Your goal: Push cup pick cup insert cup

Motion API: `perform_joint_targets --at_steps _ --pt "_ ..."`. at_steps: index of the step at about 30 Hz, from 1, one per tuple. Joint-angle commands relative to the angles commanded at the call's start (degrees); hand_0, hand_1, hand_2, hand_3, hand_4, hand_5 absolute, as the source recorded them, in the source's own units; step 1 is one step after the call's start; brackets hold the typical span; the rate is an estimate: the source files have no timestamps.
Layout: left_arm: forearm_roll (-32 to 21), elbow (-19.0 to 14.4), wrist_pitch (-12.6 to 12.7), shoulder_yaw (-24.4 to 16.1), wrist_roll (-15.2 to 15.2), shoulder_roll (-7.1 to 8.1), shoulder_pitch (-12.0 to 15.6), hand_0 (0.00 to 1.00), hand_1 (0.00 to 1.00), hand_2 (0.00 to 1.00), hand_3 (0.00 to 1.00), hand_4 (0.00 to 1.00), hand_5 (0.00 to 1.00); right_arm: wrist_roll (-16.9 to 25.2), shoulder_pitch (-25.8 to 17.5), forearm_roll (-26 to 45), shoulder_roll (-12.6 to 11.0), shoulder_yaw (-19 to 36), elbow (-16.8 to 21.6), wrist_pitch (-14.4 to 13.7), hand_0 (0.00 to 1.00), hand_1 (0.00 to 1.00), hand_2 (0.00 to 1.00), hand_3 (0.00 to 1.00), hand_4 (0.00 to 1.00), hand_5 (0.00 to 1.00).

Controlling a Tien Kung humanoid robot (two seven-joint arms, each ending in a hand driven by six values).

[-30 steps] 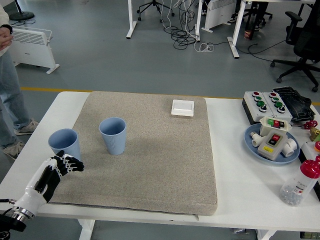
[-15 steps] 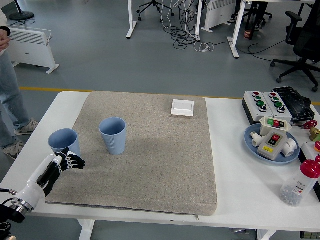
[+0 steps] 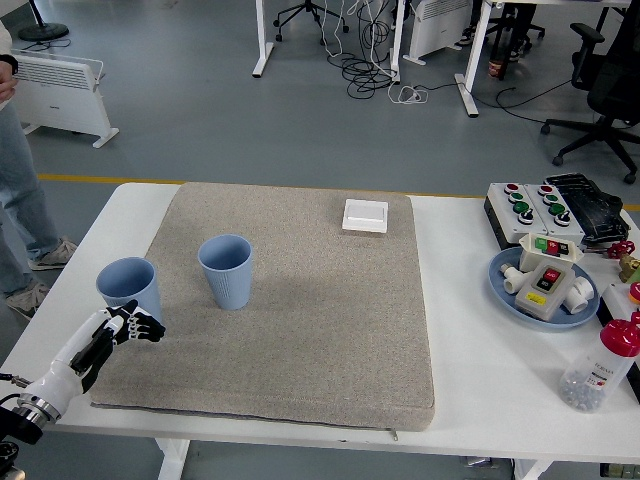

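1. At the far left edge of the view you see a person's leg in blue jeans (image 3: 20, 210), standing on the floor beside the white counter (image 3: 470, 300).
2. Your left hand (image 3: 125, 328) comes in from the near left corner of the counter, its black fingers (image 3: 148, 331) loosely curled and holding nothing; they sit just in front of the nearest cup, and you cannot tell from here whether they touch it.
3. That pale blue ribbed plastic cup (image 3: 128, 287) stands upright at the left edge of the beige fabric mat (image 3: 320, 330).
4. A second pale blue ribbed cup (image 3: 226, 271) stands upright on the mat, near the first and apart from it, towards the mat's middle.
5. A small white square box (image 3: 365, 215) lies at the mat's far edge.
6. Near the counter's right edge you have a blue plate (image 3: 560, 319) of switch parts, a button panel (image 3: 535, 208) behind it, and a clear red-capped bottle (image 3: 600, 368) towards the near right corner.
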Motion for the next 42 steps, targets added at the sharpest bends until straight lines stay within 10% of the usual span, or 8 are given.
perform_joint_targets --at_steps 42 --pt "4.86 5.44 0.04 0.25 0.33 -0.35 -2.38 0.561 0.538 0.5 0.446 0.514 0.998 -0.1 0.04 0.23 0.03 -0.37 0.0 -0.01 0.782 0.728 0.735 0.63 0.3 0.591"
